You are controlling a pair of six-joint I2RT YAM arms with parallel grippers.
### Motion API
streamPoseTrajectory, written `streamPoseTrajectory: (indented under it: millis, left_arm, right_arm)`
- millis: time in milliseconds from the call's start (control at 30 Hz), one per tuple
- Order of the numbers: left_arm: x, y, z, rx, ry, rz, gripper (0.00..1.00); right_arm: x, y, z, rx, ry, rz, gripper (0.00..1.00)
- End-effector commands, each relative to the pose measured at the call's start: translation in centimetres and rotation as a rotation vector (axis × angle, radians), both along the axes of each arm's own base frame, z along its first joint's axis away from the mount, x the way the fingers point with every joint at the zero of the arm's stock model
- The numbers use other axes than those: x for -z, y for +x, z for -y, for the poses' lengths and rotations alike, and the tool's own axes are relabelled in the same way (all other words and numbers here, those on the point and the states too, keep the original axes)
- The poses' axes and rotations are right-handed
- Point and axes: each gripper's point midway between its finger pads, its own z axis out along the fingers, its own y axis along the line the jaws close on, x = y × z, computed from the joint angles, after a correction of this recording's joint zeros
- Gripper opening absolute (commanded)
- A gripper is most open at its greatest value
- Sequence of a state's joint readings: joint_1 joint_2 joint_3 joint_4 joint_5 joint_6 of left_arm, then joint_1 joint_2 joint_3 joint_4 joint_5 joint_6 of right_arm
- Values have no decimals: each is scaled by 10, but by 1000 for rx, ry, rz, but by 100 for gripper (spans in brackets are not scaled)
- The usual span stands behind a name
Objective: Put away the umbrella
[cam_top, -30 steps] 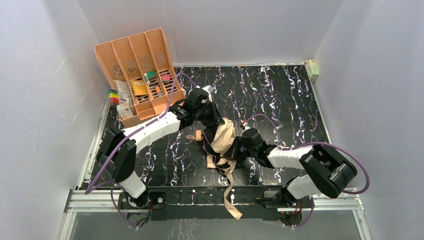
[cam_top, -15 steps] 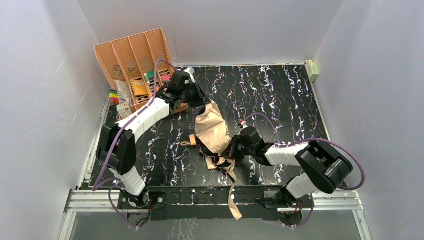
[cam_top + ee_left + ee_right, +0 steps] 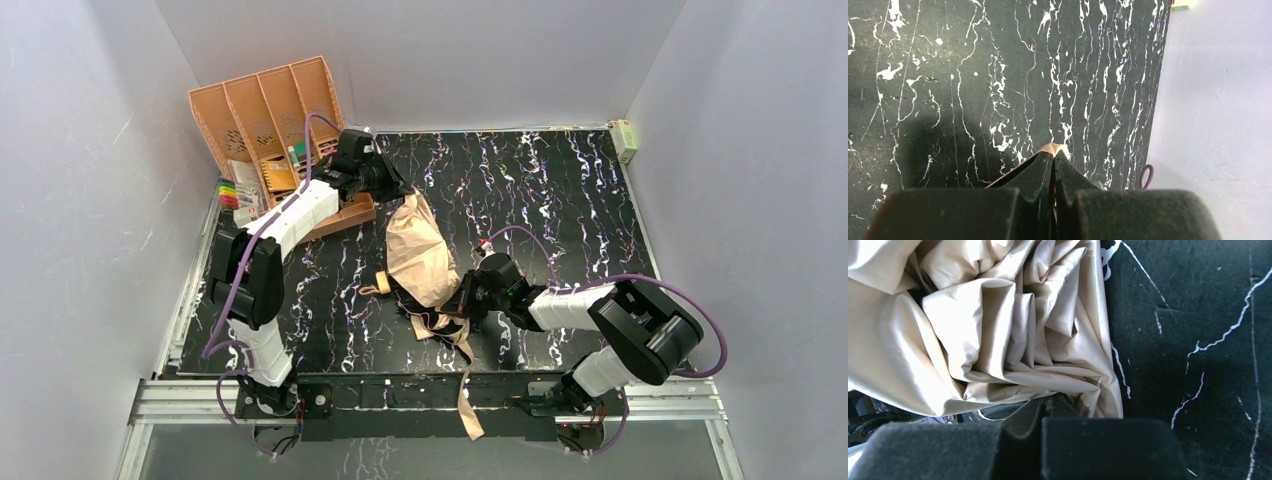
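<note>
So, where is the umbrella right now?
In the top view, the umbrella lies mid-table, between the left tool by the orange organizer and the right tool.

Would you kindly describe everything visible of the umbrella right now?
The umbrella is pale peach-beige fabric, crumpled and loosely gathered, dark frame showing at its near end. It lies on the table, stretched toward the far left, where the left gripper pinches a fabric tip; the right gripper is shut on its near end. A strap trails over the near edge.

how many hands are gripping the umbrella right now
2. The left hand pinches the far tip of the umbrella fabric, lifted off the table. The right hand is shut on its near end, low by the dark frame.
</note>
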State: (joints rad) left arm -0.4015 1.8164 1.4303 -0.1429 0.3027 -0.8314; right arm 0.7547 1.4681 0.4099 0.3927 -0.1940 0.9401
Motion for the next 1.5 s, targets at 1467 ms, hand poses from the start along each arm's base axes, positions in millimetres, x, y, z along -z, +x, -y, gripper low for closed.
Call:
streamPoseTrajectory:
  millis: [1467]
  left_arm:
    - [-35,80,-75,-358,290,13,0]
  right_arm:
    - [62,-38,45,1,-225,-161,0]
